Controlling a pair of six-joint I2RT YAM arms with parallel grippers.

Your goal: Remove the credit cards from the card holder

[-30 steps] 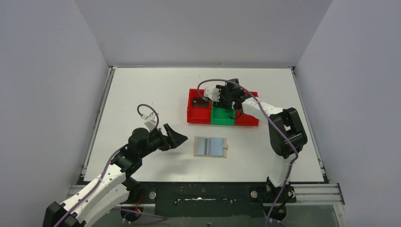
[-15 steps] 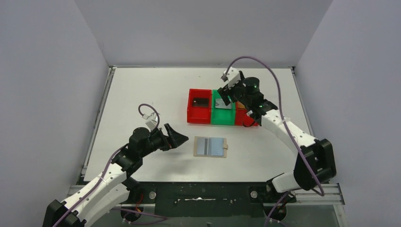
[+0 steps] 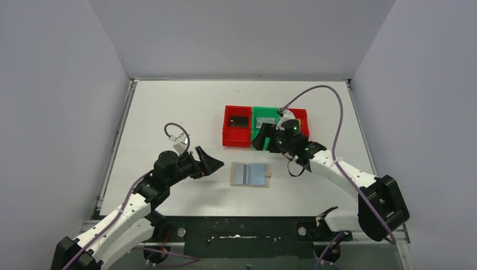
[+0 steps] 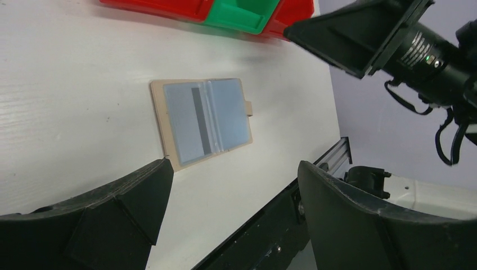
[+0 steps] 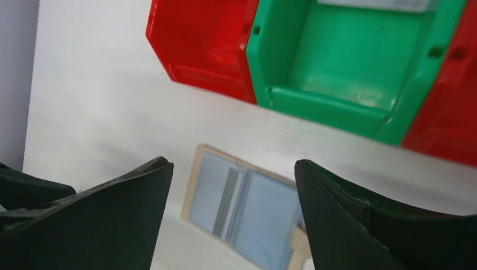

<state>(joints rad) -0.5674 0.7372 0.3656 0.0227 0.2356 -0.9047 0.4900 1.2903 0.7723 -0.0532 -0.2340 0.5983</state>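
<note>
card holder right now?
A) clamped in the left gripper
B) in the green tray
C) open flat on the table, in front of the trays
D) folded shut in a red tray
C: the card holder lies spread open on the table, on the near side of the trays, its blue-grey inner panels facing up.
</note>
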